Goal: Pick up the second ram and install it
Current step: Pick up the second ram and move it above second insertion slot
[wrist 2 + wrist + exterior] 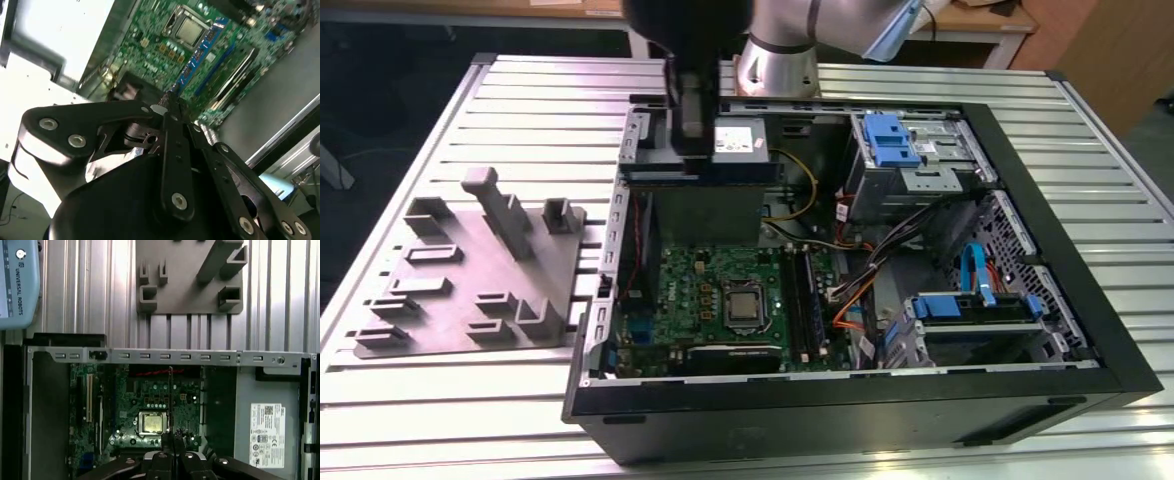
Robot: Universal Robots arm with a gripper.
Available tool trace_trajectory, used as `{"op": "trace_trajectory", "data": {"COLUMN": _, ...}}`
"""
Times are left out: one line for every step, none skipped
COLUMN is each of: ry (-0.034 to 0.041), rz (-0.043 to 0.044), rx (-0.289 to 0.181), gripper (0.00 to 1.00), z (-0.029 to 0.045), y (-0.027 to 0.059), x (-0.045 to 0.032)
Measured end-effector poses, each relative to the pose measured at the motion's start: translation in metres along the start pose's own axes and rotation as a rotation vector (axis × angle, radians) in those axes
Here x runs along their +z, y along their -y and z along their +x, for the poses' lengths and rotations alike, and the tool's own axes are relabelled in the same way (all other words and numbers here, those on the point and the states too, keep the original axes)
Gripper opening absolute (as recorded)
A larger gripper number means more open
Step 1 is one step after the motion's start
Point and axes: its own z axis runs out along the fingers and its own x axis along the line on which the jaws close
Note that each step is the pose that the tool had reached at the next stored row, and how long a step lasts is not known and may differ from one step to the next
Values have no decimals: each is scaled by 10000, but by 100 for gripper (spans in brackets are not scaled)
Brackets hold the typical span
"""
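Gripper [170, 440] fingers [172, 130] are clenched on the second ram [170, 390] — a thin dark stick held edge-on, probably so it can drop straight into a slot [199, 57] — poised above the green motherboard [135, 395] inside the open computer case [854, 410].

Gripper [172, 439] clamped on 2nd ram [170, 390], above green mobo [127, 407]
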Motion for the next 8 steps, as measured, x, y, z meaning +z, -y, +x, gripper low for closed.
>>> {"op": "trace_trajectory", "data": {"ry": 0, "rz": -3, "rx": 0, "gripper": 11, "z": 0, "y": 45, "x": 0}}
{"op": "trace_trajectory", "data": {"ry": 0, "rz": -6, "rx": 0, "gripper": 11, "z": 1, "y": 90, "x": 1}}
{"op": "trace_trajectory", "data": {"ry": -1, "rz": -13, "rx": 0, "gripper": 11, "z": 1, "y": 184, "x": 1}}
{"op": "trace_trajectory", "data": {"ry": -1, "rz": -21, "rx": 0, "gripper": 11, "z": 2, "y": 274, "x": 1}}
{"op": "trace_trajectory", "data": {"ry": -1, "rz": -25, "rx": 1, "gripper": 11, "z": 2, "y": 319, "x": 1}}
{"op": "trace_trajectory", "data": {"ry": 0, "rz": -29, "rx": 1, "gripper": 11, "z": 2, "y": 364, "x": 2}}
{"op": "trace_trajectory", "data": {"ry": 0, "rz": -36, "rx": 1, "gripper": 11, "z": 3, "y": 409, "x": 2}}
{"op": "trace_trajectory", "data": {"ry": -1, "rz": -42, "rx": 0, "gripper": 11, "z": 3, "y": 451, "x": 2}}
